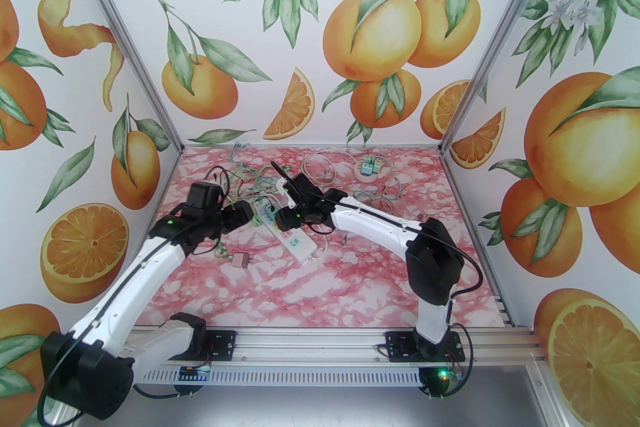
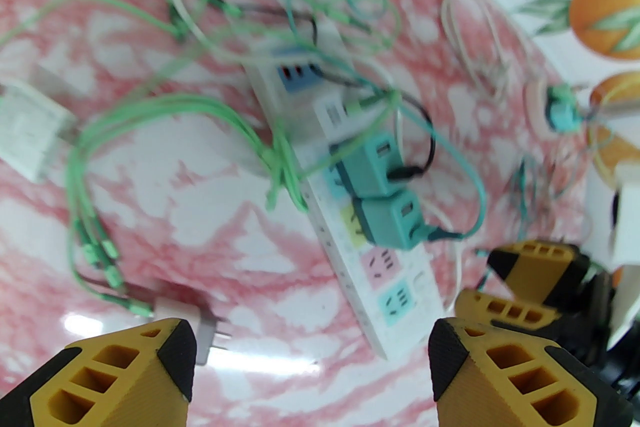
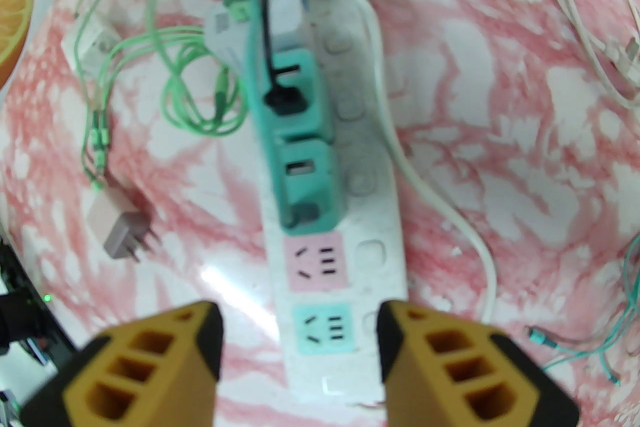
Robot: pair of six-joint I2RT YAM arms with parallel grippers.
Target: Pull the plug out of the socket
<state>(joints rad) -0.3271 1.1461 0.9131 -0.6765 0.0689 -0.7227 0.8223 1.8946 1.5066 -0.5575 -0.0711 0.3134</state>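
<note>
While the right gripper [image 3: 300, 330] hovers with jaws apart astride the near end of the white power strip [image 3: 372, 215], gripping nothing, the left gripper [image 2: 310, 345] hangs just as wide and empty close to that same end. Mid-strip, the nearer teal plug [image 3: 305, 179] sits seated, touching the farther teal plug [image 3: 292, 89]. The risk looks plain: unless the strip gets pinned firmly, a pull would likely lift the whole strip, and the tangled green cables [image 3: 190, 79] could snag a finger.

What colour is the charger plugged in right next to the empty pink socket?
Teal. The charger shows best in the right wrist view.
</note>
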